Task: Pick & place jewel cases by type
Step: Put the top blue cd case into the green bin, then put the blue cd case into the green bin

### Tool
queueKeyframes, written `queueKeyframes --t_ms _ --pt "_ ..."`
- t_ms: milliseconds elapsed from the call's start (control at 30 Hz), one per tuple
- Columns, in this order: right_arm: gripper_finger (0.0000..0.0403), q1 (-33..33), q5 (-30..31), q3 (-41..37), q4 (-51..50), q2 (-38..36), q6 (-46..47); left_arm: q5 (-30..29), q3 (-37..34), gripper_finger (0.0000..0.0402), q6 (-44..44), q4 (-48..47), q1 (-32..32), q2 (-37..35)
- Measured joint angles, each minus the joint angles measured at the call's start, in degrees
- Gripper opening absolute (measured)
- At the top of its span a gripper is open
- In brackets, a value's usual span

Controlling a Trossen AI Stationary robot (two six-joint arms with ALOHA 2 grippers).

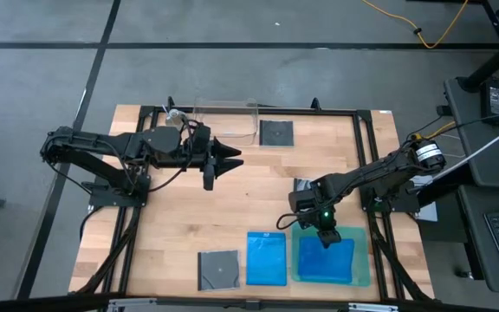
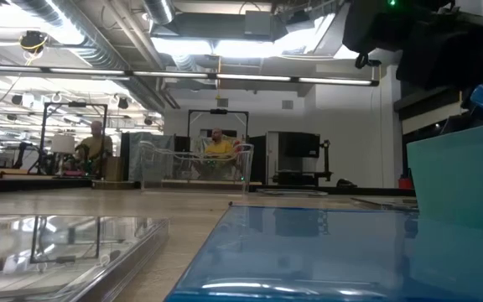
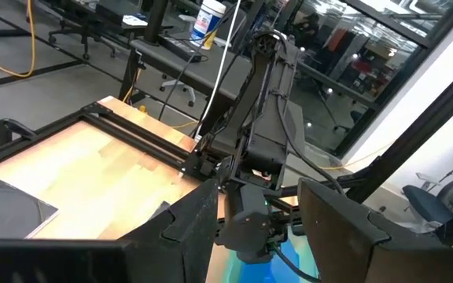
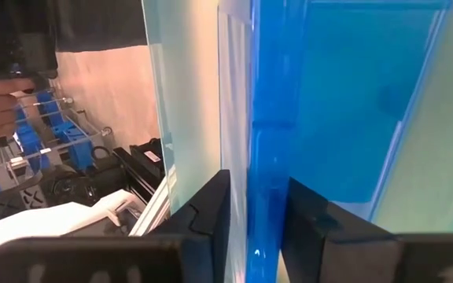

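High view: right end effector (image 1: 328,238) grips blue case (image 4: 262,157) edge over green tray (image 1: 364,276).

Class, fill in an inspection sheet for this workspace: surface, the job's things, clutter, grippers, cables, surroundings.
Surface: wooden table in a black frame.
Job's things: blue case and dark square case flat near the front edge; another dark square case at the back; a blue case in the green tray.
Clutter: clear tub at the back edge.
Grippers: right gripper over the tray, fingers either side of the blue case's edge; left gripper open, empty, above mid-table.
Cables: yellow cable on the floor behind.
Surroundings: two seated people far off in the room.
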Motion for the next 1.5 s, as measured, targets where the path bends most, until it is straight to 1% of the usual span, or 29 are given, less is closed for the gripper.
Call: queueKeyframes --t_ms 167,467,600,667,800,1000,1133,1300,1400,1500 --pt "0.0101 0.0 -0.1 0.0 -2.0 0.0 1.1 0.0 0.0 0.0169 0.0 0.0 0.0 0.0" --pt "0.0127 0.0 -0.1 0.0 -4.1 0.0 1.4 0.0 0.0 0.0169 0.1 0.0 0.0 0.0" --pt "0.0129 0.0 1.9 0.4 -6.6 0.0 -0.2 0.0 0.0 0.0169 0.1 0.0 0.0 0.0" --pt "0.013 0.1 4.5 1.7 -9.7 0.0 -2.5 0.0 0.0 0.0169 0.1 0.0 0.0 0.0" --pt "0.013 0.1 11.1 5.3 -15.5 0.0 -7.5 0.0 0.0 0.0169 0.1 0.0 0.0 0.0" --pt "0.013 0.1 20.7 11.3 -18.8 0.0 -11.0 0.0 0.0 0.0169 0.1 0.0 0.0 0.0" --pt "0.013 0.1 32.1 16.1 -20.1 -0.1 -12.4 -0.4 0.0 0.0169 0.1 0.0 0.0 0.0" --pt "0.013 0.0 47.2 21.4 -18.0 -1.7 -12.9 -1.1 0.0 0.0169 -0.8 0.0 0.0 0.0" --pt "0.013 -0.6 55.8 23.1 -15.6 -4.1 -11.4 -1.0 0.0 0.0169 -2.6 -0.2 -0.5 0.0" --pt "0.013 -1.8 64.4 23.5 -12.2 -7.9 -7.5 -1.9 0.0 0.0168 -3.7 -1.5 -2.7 0.3"
